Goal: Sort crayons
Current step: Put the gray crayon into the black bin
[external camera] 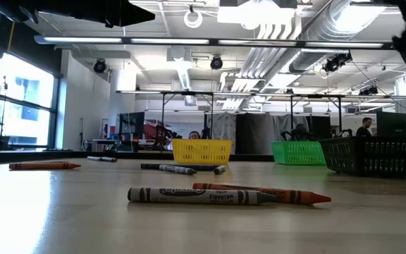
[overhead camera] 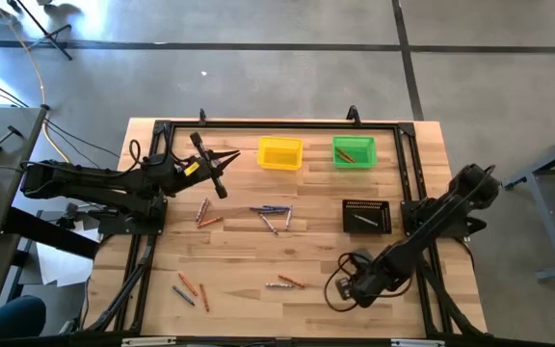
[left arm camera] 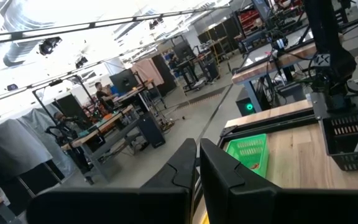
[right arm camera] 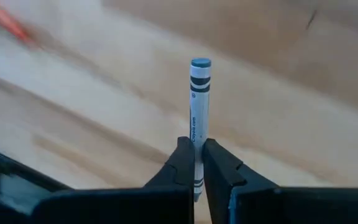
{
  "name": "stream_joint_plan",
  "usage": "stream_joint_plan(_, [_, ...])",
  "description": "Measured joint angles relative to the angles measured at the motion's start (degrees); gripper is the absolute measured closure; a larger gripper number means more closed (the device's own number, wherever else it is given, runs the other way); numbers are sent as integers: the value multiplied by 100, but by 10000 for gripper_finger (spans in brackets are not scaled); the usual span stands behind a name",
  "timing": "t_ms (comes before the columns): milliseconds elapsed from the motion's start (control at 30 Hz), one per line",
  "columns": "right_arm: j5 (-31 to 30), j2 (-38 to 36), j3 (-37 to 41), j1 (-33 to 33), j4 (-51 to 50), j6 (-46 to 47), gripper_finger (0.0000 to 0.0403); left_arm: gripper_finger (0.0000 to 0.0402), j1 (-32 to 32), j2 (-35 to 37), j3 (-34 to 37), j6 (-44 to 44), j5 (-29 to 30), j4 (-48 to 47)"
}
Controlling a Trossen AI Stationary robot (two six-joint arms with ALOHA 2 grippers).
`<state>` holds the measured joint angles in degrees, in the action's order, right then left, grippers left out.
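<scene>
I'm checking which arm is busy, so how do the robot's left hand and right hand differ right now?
The right hand is shut on a grey-blue paper-wrapped crayon; the left hand is shut on nothing. The right hand sits low at the wooden table's near right part, while the left hand is raised at the far left, facing the yellow and green bins. Both are dark, two-fingered and closed.

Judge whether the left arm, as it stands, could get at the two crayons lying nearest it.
Probably yes. The left gripper hangs shut near the table's far left, holding nothing, and the two crayons lie just nearer on bare wood with nothing between. It would need to open first.
</scene>
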<state>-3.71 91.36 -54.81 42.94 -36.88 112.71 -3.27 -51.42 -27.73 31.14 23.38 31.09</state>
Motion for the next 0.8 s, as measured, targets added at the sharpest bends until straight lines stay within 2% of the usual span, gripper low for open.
stream_joint_plan(167, [-1555,-478,-2,-177,-1210,85,400,392,-2,0,-2,0,0,-2])
stream_joint_plan(333, [-2366,-704,-3,-621,-2809,85,400,392,-1,0,-1,0,0,-1])
stream_joint_plan(500, [-2374,-735,-2,-1098,-3904,-41,400,392,-1,0,-2,2,0,0])
stream_joint_plan(800, [-2281,-735,-4,-1498,-3872,-512,400,392,-2,0,-2,2,0,-2])
